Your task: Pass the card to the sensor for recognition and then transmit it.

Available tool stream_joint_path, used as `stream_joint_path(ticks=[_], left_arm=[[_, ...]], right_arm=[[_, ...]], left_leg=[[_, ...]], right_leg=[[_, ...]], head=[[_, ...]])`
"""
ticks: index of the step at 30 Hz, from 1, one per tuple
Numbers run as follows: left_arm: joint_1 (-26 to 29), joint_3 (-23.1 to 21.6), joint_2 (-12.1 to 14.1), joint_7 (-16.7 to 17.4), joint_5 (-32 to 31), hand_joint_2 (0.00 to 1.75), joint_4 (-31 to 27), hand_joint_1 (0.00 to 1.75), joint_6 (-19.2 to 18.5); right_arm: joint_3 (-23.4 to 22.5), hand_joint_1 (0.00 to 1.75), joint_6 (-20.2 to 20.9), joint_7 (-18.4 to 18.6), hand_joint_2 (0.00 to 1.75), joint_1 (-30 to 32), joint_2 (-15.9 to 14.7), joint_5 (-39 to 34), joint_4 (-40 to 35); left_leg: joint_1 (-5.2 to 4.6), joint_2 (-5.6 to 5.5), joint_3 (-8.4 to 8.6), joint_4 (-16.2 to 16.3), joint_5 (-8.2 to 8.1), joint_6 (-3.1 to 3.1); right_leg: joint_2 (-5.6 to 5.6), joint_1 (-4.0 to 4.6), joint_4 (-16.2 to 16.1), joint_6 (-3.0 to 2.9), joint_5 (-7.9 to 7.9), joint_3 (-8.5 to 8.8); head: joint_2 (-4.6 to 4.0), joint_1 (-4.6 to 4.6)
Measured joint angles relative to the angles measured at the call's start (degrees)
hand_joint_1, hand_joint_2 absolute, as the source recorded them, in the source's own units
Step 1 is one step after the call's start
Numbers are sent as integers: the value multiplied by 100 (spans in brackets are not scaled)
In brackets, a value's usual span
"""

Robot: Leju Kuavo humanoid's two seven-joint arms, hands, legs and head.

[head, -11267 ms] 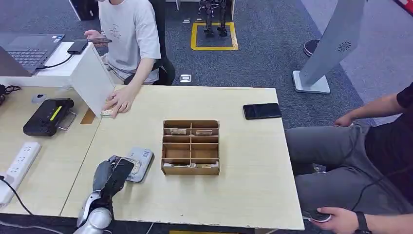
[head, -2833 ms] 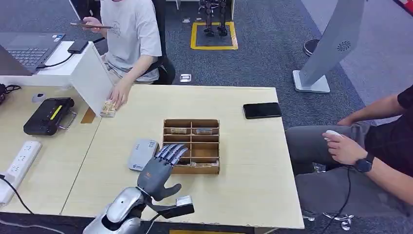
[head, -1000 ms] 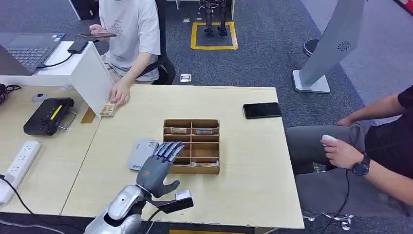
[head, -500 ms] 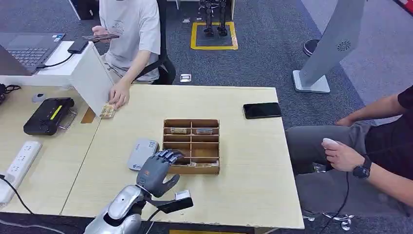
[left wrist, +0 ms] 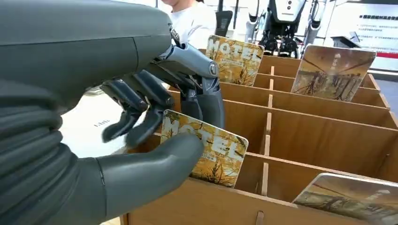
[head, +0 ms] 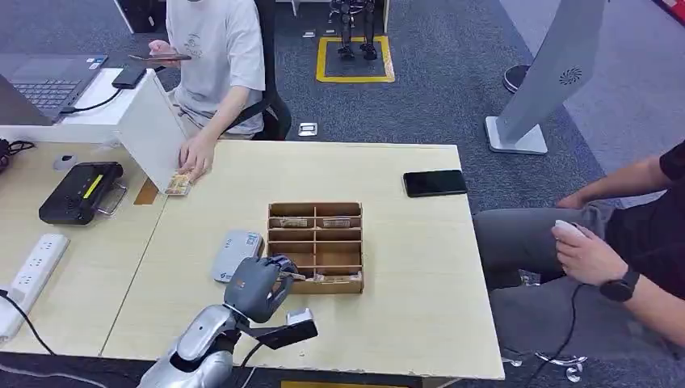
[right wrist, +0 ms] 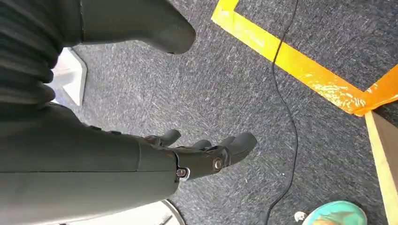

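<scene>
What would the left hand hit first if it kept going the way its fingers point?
Probably the wooden divider right behind the front slot of the card box. The left hand already pinches a hotel card there, fingers aimed into the box. Depth is hard to judge.

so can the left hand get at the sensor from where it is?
Probably yes. The left hand pinches a card at the box's near left corner; the sensor lies just beside it on the table, nothing between.

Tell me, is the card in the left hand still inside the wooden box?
Partly in: the left hand pinches the card, its lower edge hidden behind the wooden box front wall.
</scene>
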Motion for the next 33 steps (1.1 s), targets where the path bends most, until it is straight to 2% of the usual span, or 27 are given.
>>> stream_joint_path(ticks=[17,22,26,29,30,33], left_arm=[[0,26,0,-33,72,175,0,175,-7],[16,153,29,-547,1090,175,-112,175,-221],[-36,385,425,-1056,2366,175,-989,175,-761],[-285,729,980,-1069,3037,175,-1821,175,-1145],[-406,919,1229,-1031,3273,175,-2091,175,-1281],[-685,1540,1678,-984,3633,175,-2655,175,-1763]], right_arm=[[59,0,0,-2,175,0,-2,-13,0],[87,0,0,-18,175,3,-4,-120,0],[92,0,0,-57,175,34,-26,-254,2],[92,0,0,-83,175,77,-48,-343,33],[92,0,-2,-96,175,98,-59,-372,42],[92,0,-22,-142,175,134,-85,-444,72]], left_leg=[[0,0,0,0,0,0],[0,0,0,0,3,-2],[3,0,0,0,3,-3],[8,1,0,-1,5,-5],[9,1,0,-2,9,-11],[11,1,1,-4,12,-15]], right_leg=[[0,0,0,0,0,1],[0,0,1,0,0,0],[1,2,1,0,0,-1],[2,4,3,-2,0,-2],[2,5,5,-2,0,-2],[2,13,5,-3,0,-3]], head=[[0,0],[0,0],[0,2],[0,0],[0,0],[0,0]])
